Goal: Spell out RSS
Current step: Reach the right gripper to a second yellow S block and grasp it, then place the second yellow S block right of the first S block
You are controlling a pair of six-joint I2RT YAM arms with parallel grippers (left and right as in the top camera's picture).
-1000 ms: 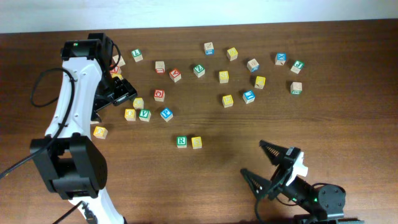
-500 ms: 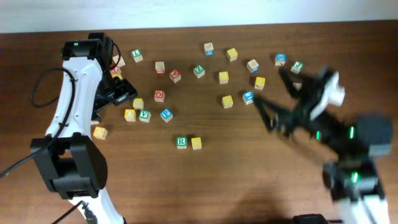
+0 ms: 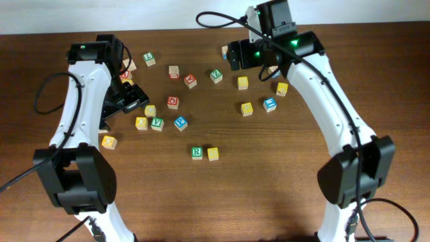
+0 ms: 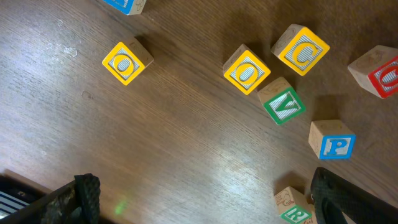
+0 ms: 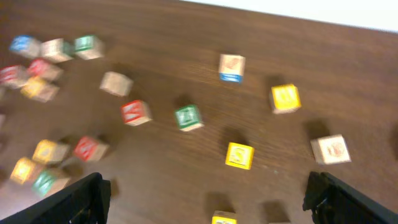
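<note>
R: placed centrally to start the word.
Yellow cube: just beside R, as second letter.
Right gripper: fingers spread, empty, aimed toward S, likely the third pick.
Left gripper: spread, empty.

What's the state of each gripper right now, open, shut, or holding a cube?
Left gripper: open, jaws wide apart, holding nothing.
Right gripper: open, jaws wide apart, holding nothing.

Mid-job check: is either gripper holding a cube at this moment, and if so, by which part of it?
Nothing is held. The left gripper and the right gripper both stand wide open above the table, with no cube between them.
</note>
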